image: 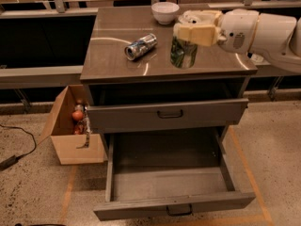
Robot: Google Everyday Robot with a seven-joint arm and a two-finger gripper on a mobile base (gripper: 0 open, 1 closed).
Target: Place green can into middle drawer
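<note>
The robot's hand (189, 36) is over the right side of the grey cabinet's tabletop (113, 55). Its two tan fingers are closed on the top of the green can (183, 55), so the hand has hold of it. The can hangs under the hand and leans a little. Its bottom is well above the tabletop, near the front edge. The fat white arm (263, 29) comes in from the right side. A silver-blue can (141, 46) lies on its side on the tabletop, to the left of the green can and apart from it. A white bowl (165, 12) sits at the back of the tabletop. Below the tabletop, the top drawer (141, 117) is pulled out just a little bit. Under it, the middle drawer (169, 182) is pulled far out, and its grey floor shows. The green can is up above and not in this drawer. On the floor to the left of the cabinet is a brown cardboard box (77, 149) with some small things inside. A dark cord (21, 147) lies on the floor to the left of the box.
</note>
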